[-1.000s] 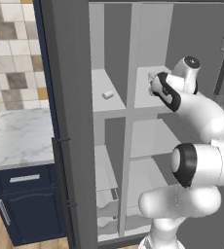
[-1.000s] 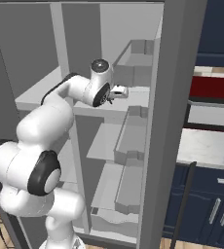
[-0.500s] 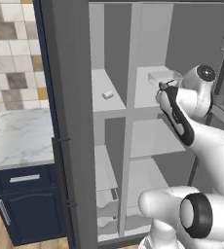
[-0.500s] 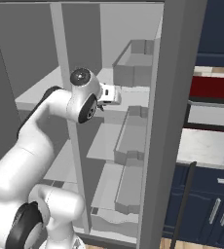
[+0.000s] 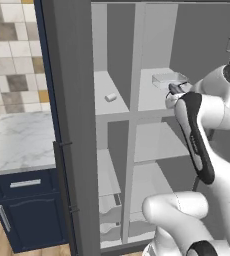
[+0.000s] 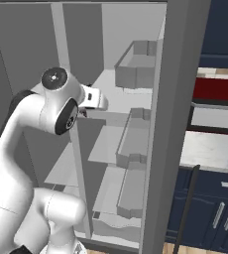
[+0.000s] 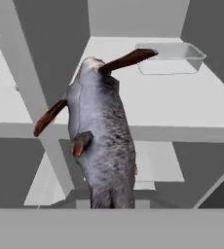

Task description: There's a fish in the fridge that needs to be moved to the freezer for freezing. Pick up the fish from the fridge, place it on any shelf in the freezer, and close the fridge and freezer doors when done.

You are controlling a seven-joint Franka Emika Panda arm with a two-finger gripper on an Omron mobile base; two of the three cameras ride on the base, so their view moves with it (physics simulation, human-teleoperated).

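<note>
A grey fish [image 7: 102, 146] with reddish-brown fins stands head-up in the hand view, and my gripper [image 5: 173, 91] is shut on its lower end. The fingertips are hidden behind its body. The hand [image 6: 93, 98] hovers at the front of the fridge [image 5: 187, 40], just over the edge of its upper white shelf [image 7: 158, 104] and right of the divider [image 5: 134, 90]. Left of that divider is the narrower freezer [image 5: 103, 45] with short white shelves. The freezer door [image 5: 69, 125] and the fridge door [image 6: 178, 99] both stand open.
A clear shallow tray [image 7: 170, 58] sits at the back of the fridge shelf. A small white item [image 5: 110, 97] lies on the upper freezer shelf. Grey bins [image 6: 136, 67] line the fridge door. A marble counter [image 5: 17, 142] over navy cabinets lies left.
The arm has swung its elbow round and the hand has drawn back a little from the fridge shelf towards its front edge, still gripping the fish.
</note>
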